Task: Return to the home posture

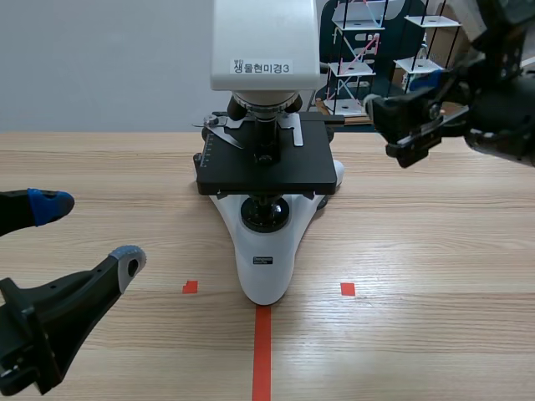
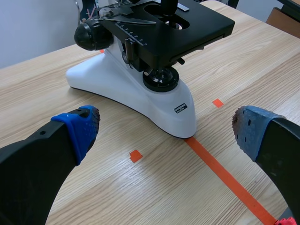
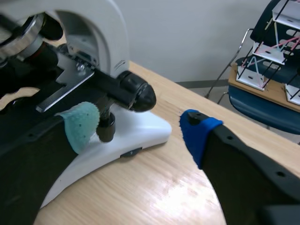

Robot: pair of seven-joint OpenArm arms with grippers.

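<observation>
White microscope (image 1: 267, 251) at centre; left gripper (image 1: 90, 232) low, jaws apart, empty; right gripper (image 1: 384, 129) likewise apart beside stage (image 1: 267, 171). Best withdrawn clear of focus knob (image 3: 136, 96).

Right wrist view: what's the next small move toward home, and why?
Probably draw the right gripper straight back from the microscope, fingers open. It holds nothing, and its green pad sits close beside the focus knob, so backing off first should avoid a bump.
</observation>
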